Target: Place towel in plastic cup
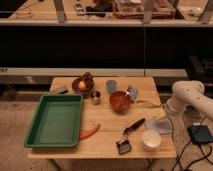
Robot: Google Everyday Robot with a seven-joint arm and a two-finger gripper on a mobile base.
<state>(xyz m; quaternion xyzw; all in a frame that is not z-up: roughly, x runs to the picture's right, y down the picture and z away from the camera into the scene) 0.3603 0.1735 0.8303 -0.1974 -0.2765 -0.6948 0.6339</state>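
The pale grey-blue towel [158, 125] lies flat near the table's right edge, just behind the white cup [151, 140]. The light blue plastic cup [112, 86] stands upright at the back middle of the table, left of the red-brown bowl [120, 100]. My white arm [189, 95] reaches in from the right. My gripper [168, 115] hangs at the table's right edge, right beside the towel's far right corner. Whether it touches the towel does not show.
A green tray [36, 141] fills the table's left side. A small metal cup [95, 97] stands left of the bowl. A black brush [129, 131], an orange carrot-like piece [90, 132] and a pinecone dish [83, 83] also lie there. A dark box [201, 134] with cables sits on the floor, right.
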